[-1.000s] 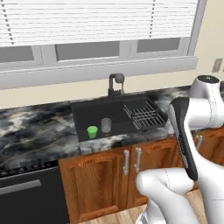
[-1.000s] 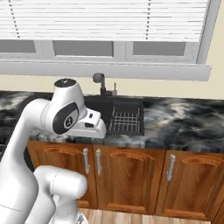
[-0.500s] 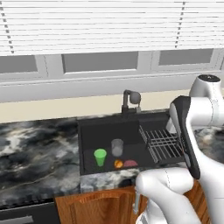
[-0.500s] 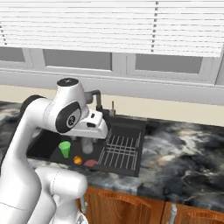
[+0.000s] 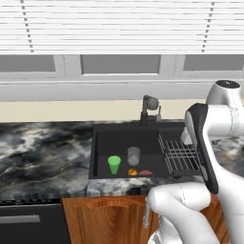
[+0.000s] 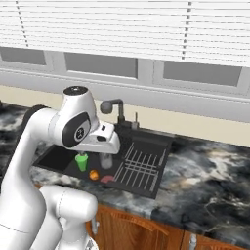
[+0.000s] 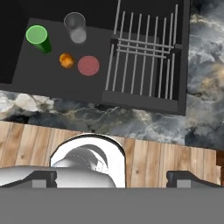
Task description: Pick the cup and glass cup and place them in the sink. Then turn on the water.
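The green cup (image 5: 114,164) and the grey glass cup (image 5: 134,156) stand upright, side by side, on the floor of the black sink (image 5: 102,143). The right base view has the cup (image 6: 81,161) left of the glass cup (image 6: 106,160), under my white hand. My gripper (image 7: 116,178) is open, its fingertips (image 7: 43,178) wide apart with nothing between them. It hangs high over the counter's front edge, looking down on the cup (image 7: 37,37) and glass cup (image 7: 75,26). The dark faucet (image 5: 150,107) rises behind the basin; I see no water.
A small orange thing (image 7: 66,60) and a flat red disc (image 7: 88,65) lie in the basin near the cups. A wire dish rack (image 7: 144,61) takes up the sink's right half. Marble counter (image 5: 43,157) runs to both sides, with wooden cabinets below and a blind-covered window behind.
The whole picture has shifted and grown: the base has driven closer to the sink. Both cups stay in the basin and the gripper stays open.
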### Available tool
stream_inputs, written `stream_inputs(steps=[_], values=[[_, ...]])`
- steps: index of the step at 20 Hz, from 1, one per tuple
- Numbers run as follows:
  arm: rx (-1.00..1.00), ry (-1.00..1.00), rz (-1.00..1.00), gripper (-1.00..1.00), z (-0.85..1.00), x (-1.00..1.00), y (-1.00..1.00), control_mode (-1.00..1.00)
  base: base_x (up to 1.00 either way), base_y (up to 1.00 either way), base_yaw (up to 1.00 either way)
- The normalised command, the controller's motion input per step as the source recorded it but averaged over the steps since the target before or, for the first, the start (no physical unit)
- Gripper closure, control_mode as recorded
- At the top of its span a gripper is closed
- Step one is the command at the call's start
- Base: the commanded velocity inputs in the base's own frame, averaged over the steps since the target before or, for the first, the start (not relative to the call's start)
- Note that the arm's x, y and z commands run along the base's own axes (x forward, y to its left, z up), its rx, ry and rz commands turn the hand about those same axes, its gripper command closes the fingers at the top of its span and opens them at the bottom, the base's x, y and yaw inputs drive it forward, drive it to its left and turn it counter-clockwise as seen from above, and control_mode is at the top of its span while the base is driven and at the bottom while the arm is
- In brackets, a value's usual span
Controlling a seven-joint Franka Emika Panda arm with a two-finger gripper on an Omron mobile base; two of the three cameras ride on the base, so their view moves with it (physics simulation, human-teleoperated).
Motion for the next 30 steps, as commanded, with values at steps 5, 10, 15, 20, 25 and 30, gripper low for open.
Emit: stream_inputs(steps=[5, 10, 15, 20, 25, 30], values=[[0.03, 0.0, 0.05, -1.0, 0.0, 0.11, -0.3, -1.0, 0.0, -0.08, 0.01], [0.05, 0.03, 0.1, -1.0, -0.09, 0.22, -0.41, -1.0, 0.0, 0.0, 0.0], [0.01, 0.04, 0.11, -1.0, 0.0, 0.6, -0.21, -1.0, 0.0, 0.0, 0.0], [0.0, -0.03, 0.0, -1.0, 0.0, 0.39, 0.0, -1.0, 0.0, 0.0, 0.0], [0.0, -0.18, -0.09, -1.0, 0.0, 0.23, 0.0, -1.0, 0.0, 0.0, 0.0], [0.0, -0.23, -0.11, -1.0, 0.0, 0.21, 0.0, -1.0, 0.0, 0.0, 0.0]])
